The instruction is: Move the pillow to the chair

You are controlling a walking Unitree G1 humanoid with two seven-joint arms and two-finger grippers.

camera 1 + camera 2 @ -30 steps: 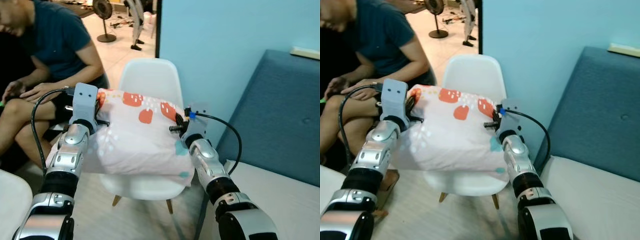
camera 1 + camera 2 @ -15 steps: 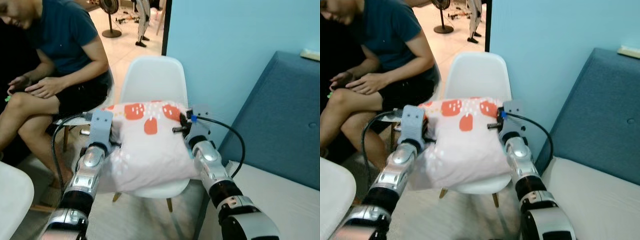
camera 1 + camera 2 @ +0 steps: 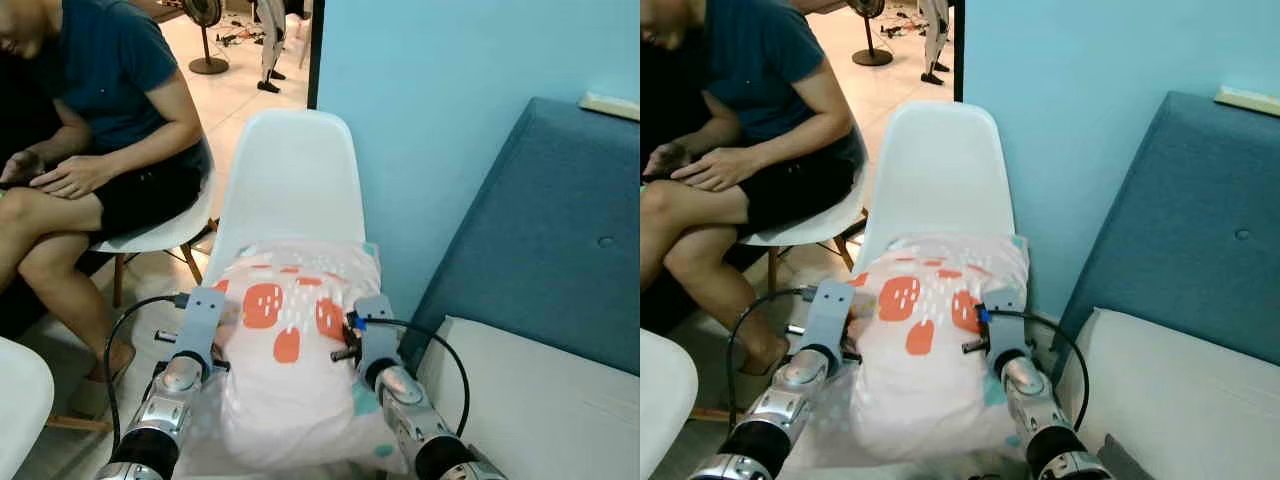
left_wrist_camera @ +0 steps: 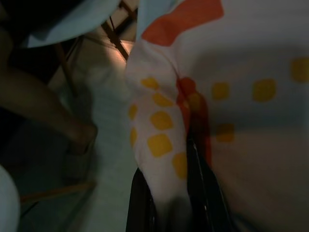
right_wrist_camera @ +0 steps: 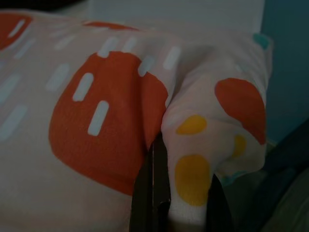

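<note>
The pillow (image 3: pixel 288 352), white with orange patches and yellow squares, lies low over the seat of the white shell chair (image 3: pixel 292 165), its far end against the foot of the backrest. My left gripper (image 3: pixel 226 320) is shut on the pillow's left edge. My right gripper (image 3: pixel 345 340) is shut on its right edge. In the left wrist view a fold of the fabric is pinched between the black fingers (image 4: pixel 203 198). The right wrist view shows another fold squeezed between the fingers (image 5: pixel 152 193).
A person (image 3: pixel 100 110) sits close on the left on a second white chair (image 3: pixel 165 230), knees toward me. A blue sofa back (image 3: pixel 550 220) with a white cushion (image 3: pixel 540 400) stands on the right. The light blue wall (image 3: pixel 430 90) rises behind the chair.
Both grippers have carried the pillow down from in front of the backrest to the seat. The backrest now stands bare above the pillow.
</note>
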